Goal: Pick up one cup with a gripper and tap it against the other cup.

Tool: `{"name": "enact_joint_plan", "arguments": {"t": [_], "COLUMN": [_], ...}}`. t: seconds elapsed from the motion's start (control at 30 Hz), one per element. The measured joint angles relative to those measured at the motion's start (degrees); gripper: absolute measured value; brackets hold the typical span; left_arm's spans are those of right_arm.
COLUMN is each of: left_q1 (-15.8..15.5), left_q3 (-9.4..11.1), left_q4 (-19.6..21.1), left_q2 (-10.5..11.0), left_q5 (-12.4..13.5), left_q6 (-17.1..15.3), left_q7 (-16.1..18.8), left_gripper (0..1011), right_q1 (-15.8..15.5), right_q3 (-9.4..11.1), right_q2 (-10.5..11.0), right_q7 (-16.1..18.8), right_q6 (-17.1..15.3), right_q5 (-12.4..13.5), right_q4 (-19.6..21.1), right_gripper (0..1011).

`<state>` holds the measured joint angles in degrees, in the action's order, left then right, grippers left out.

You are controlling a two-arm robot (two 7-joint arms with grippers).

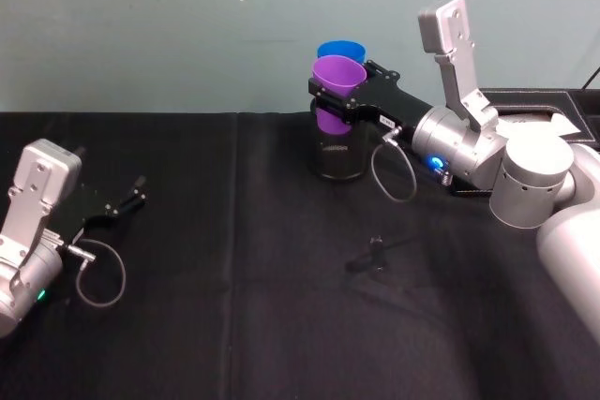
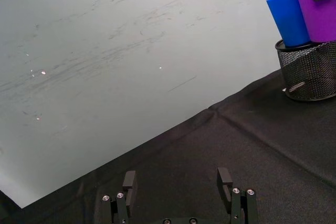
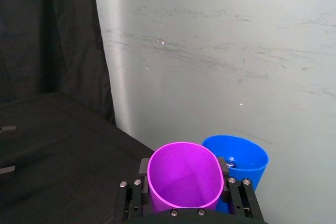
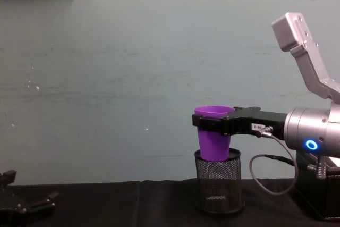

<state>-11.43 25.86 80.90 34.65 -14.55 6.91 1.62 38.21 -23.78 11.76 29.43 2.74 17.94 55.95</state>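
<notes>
My right gripper (image 1: 347,89) is shut on the purple cup (image 1: 337,74), holding it upright around its upper body. The cup's base dips just inside the rim of a black mesh holder (image 4: 218,182). The blue cup (image 1: 341,49) stands in that holder right behind the purple one. In the right wrist view the purple cup (image 3: 184,177) and blue cup (image 3: 239,158) sit rim beside rim; whether they touch I cannot tell. In the chest view the purple cup (image 4: 214,134) hides the blue one. My left gripper (image 1: 129,200) rests open low at the table's left, far from both cups.
A black cloth covers the table (image 1: 234,325), with a pale wall close behind the mesh holder (image 1: 339,152). A black case (image 1: 539,100) lies at the back right behind my right arm. A small dark bit (image 1: 375,252) lies on the cloth near the middle.
</notes>
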Motion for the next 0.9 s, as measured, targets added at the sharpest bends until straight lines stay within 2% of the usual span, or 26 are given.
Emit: {"name": "enact_joint_plan", "arguments": {"t": [0.9], "left_q1": [0.0], "left_q3": [0.0], "left_q4": [0.0], "left_q2": [0.0], "left_q5": [0.0], "left_q6": [0.0], "left_q7": [0.0], "left_gripper": [1000], "right_q1": [-0.02], "right_q3": [0.0], "right_q2": [0.0], "right_q7": [-0.08], "right_q6": [0.01], "right_q5": [0.0], "right_q4": [0.04], "right_gripper": [732]}}
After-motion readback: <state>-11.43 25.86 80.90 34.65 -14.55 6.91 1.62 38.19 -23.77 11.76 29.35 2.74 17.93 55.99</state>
